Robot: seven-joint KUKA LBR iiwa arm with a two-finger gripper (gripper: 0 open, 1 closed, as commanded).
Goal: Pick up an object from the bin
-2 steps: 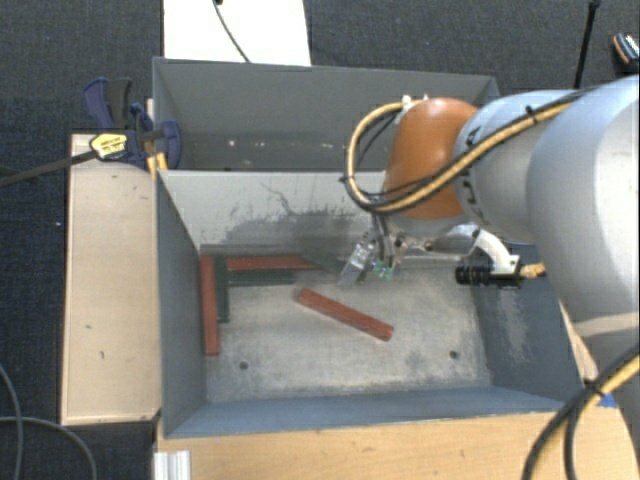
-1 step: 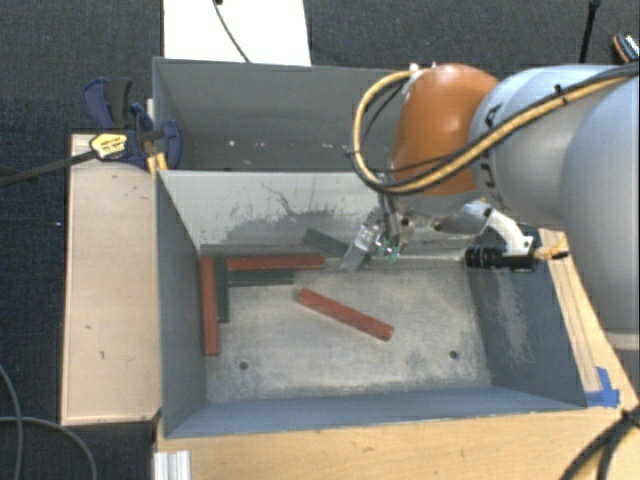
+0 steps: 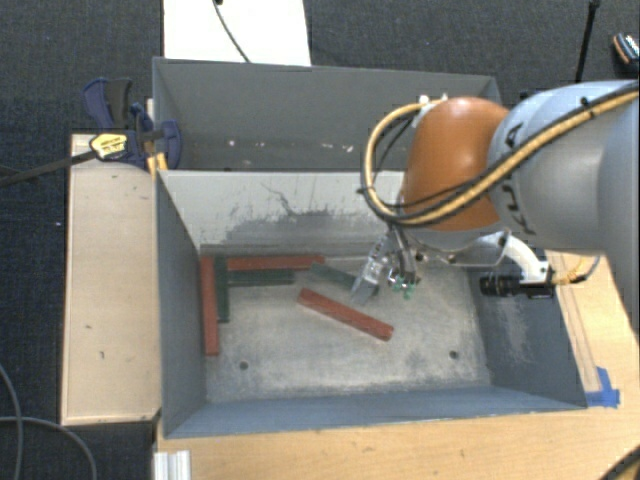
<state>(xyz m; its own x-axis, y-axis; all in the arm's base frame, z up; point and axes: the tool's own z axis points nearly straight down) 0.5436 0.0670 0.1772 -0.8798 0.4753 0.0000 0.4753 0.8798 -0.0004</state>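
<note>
We see the gripper mid-frame in the bin, just up-frame of a slanted reddish-brown bar; honestly can't tell if it's open or closed.

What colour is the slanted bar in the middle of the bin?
The bar is reddish brown, clearest in the camera view.

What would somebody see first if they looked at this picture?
The big robot arm with its orange cover jumps out first, reaching in from the right with its gripper over the middle of the grey bin. Near the gripper a reddish-brown bar lies slanted on the floor, and an L of red and dark green bars hugs the back left corner.
</note>
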